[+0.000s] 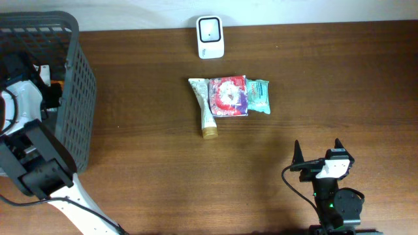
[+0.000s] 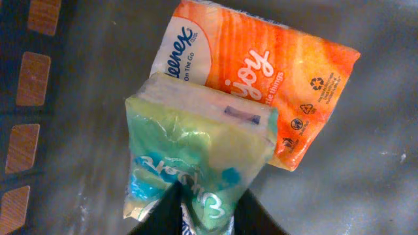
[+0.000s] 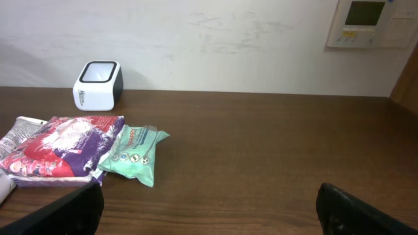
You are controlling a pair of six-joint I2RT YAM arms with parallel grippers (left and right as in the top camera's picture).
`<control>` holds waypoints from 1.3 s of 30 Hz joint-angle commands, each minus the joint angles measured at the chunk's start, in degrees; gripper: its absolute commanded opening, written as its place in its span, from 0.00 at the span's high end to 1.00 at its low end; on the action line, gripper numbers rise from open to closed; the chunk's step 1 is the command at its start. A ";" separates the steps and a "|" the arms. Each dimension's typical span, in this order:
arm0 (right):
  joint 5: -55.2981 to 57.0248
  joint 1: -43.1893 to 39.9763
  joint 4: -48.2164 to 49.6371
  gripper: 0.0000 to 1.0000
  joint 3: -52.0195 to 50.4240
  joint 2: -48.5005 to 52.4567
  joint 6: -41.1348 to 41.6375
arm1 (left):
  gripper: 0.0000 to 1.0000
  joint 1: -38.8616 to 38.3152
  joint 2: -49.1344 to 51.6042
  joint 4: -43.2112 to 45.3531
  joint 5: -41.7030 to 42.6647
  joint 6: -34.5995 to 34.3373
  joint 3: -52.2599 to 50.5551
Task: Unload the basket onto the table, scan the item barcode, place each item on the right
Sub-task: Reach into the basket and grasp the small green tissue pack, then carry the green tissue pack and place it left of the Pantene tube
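Open desk (image 1: 150, 150) between basket (image 1: 81, 91) and scanner (image 1: 210, 37), and right of scanner. Before scanner, tube (image 1: 206, 108), red pack (image 1: 228, 96), wipes (image 1: 257, 96) lie touching, obstructing. Basket walls hem left pincer (image 2: 209, 203), closed on green tissues (image 2: 189, 150).

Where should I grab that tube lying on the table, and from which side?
Probably grip the tube near its gold cap, straight down from above, closing across its narrow width. It lies flat, and the red pack crowds its other end, so the cap end is the free part.
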 commanded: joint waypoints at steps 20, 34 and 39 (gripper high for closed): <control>0.50 -0.42 -0.20 0.01 -0.46 -0.37 0.31 | 1.00 0.02 -38.58 0.76 31.12 -40.13 1.90; 0.50 -0.42 -0.20 0.01 -0.46 -0.37 0.31 | 1.00 -34.93 -37.66 -8.04 12.13 -40.22 1.57; 0.50 -0.42 -0.20 0.01 -0.46 -0.37 0.31 | 1.00 -44.63 -30.71 -16.59 3.21 -40.28 1.55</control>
